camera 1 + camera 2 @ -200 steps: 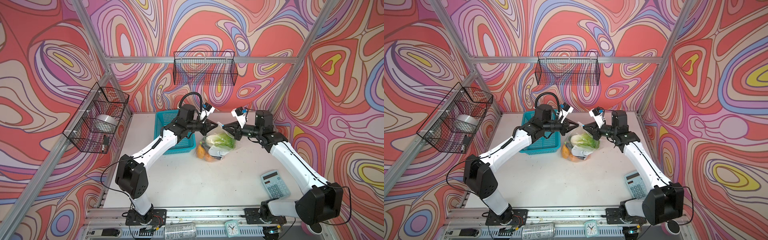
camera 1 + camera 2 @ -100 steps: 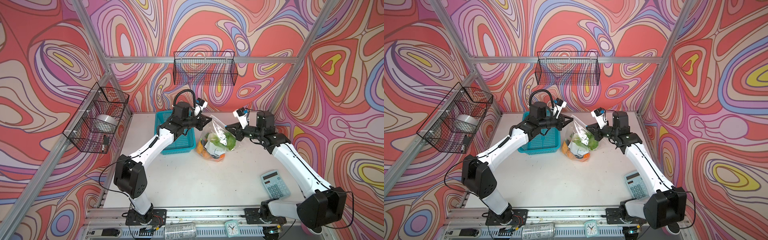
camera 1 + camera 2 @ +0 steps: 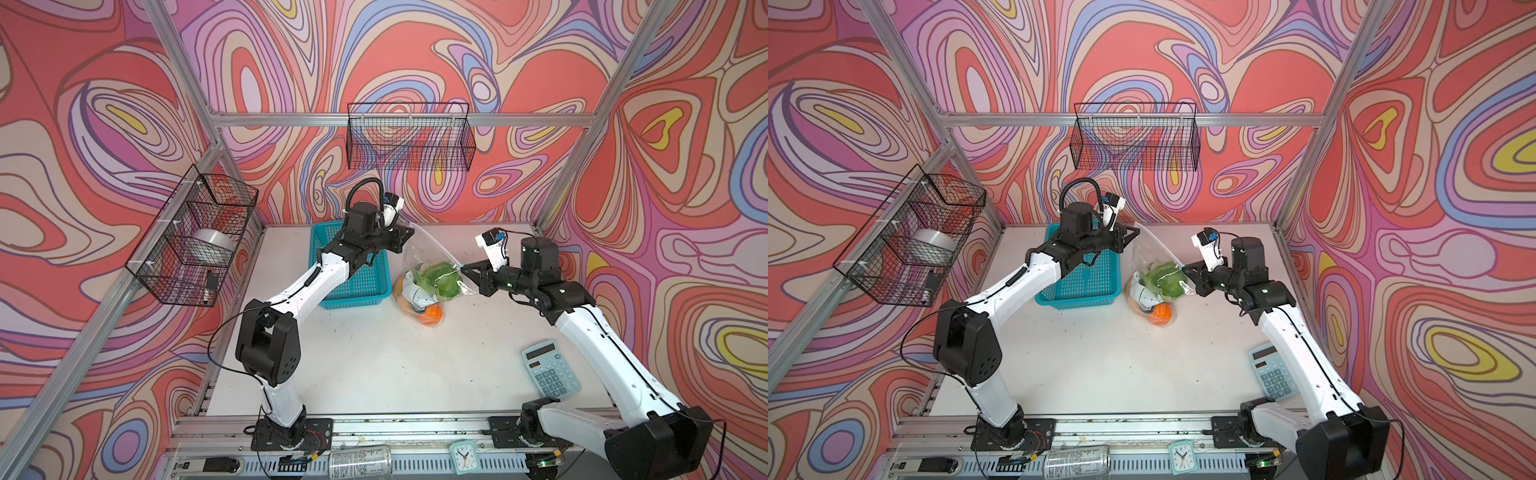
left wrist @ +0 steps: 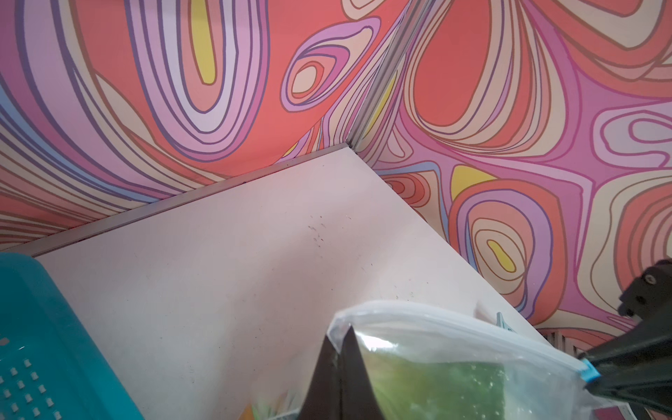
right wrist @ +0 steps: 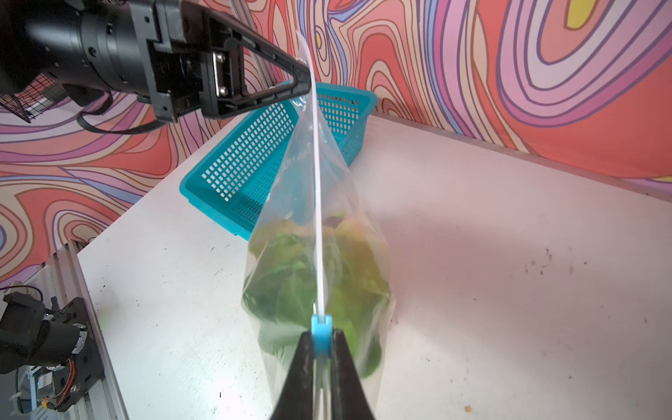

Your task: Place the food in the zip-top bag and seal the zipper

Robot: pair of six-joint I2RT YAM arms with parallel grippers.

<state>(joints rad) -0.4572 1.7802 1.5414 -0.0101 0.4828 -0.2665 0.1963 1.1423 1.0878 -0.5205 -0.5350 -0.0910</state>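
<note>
In both top views, the left gripper (image 3: 409, 233) is pinching one top corner of the zip-top bag (image 3: 417, 259). The right gripper (image 3: 464, 268) is pinching the opposite end, so the zipper (image 3: 436, 248) is stretching taut between the two sets of fingers. The food (image 3: 440, 279), green cabbage and orange pieces, is hanging inside the bag below the fingers, near the teal basket (image 3: 353, 286).

In the left wrist view, the left fingers (image 4: 327, 367) are pressing together on the bag's corner. The blue slider (image 4: 588, 371) is sitting at the far end of the strip, at the right gripper's tips.

In the right wrist view, the right fingers (image 5: 302, 363) are clamping the slider (image 5: 322, 323) between them. The white zipper (image 5: 317, 182) is running straight away from them to the left gripper (image 5: 307, 78).

The seal appears to be finishing. Doing it well probably means anchoring the corner firmly, pulling the slider only along the strip's line, and stopping at the end stop.
</note>
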